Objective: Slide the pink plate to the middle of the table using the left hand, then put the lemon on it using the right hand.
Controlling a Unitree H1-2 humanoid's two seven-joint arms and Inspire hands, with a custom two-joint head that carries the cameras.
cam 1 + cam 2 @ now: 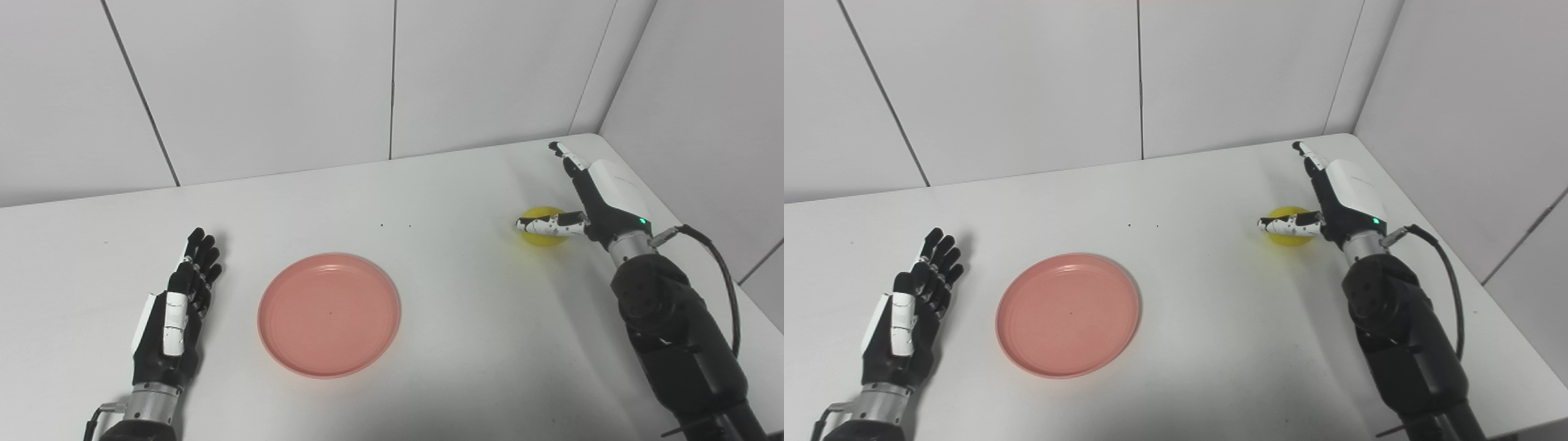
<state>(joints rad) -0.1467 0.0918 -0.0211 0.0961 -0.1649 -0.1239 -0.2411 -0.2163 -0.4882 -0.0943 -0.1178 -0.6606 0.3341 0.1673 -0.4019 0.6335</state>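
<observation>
The pink plate (pixel 329 314) lies flat on the white table (pixel 453 306), left of its middle. My left hand (pixel 177 306) rests open on the table a short way left of the plate, fingers straight and pointing away, touching nothing. A yellow lemon (pixel 539 233) sits near the table's right edge. My right hand (pixel 597 196) is open just beside and above it, the thumb stretched across the lemon's front and the fingers reaching past it toward the back wall. Part of the lemon is hidden behind the thumb.
White wall panels stand behind the table and along its right side, close to the right arm (pixel 674 331). A black cable (pixel 723 269) loops out from the right wrist. Tiny dark specks (pixel 395 226) dot the table's middle.
</observation>
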